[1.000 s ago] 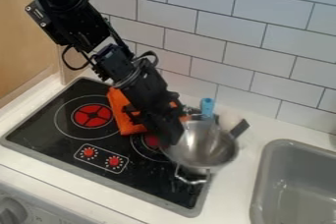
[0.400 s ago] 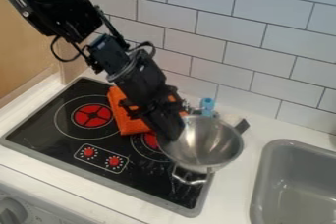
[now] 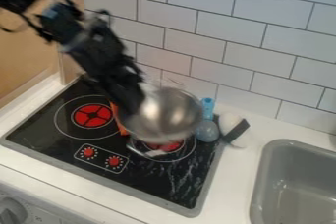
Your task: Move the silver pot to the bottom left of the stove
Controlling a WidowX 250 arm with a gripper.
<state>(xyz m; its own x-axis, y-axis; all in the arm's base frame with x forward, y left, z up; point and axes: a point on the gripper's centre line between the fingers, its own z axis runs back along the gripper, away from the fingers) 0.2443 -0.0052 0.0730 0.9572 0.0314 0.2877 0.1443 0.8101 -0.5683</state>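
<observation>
My gripper point(image 3: 134, 107) is at the left rim of the silver pot point(image 3: 167, 117), shut on that rim. The pot hangs above the right-hand burner point(image 3: 172, 148) of the black stove point(image 3: 154, 181), its inside facing the camera. One of its wire handles sticks out at the lower left. The stove's lower left part, with the two red knobs, lies left of and below the pot.
An orange cloth point(image 3: 120, 120) shows behind the gripper. Right of the pot are a blue-handled utensil point(image 3: 207, 107) and a white-and-black utensil point(image 3: 233, 126). A grey sink point(image 3: 295, 193) is at the right, and a tiled wall point(image 3: 230, 36) stands behind.
The pot has moved left and up with my gripper, away from the stove's right edge. The utensils on the right and the right-hand burner are now more exposed, while the orange cloth is more covered.
</observation>
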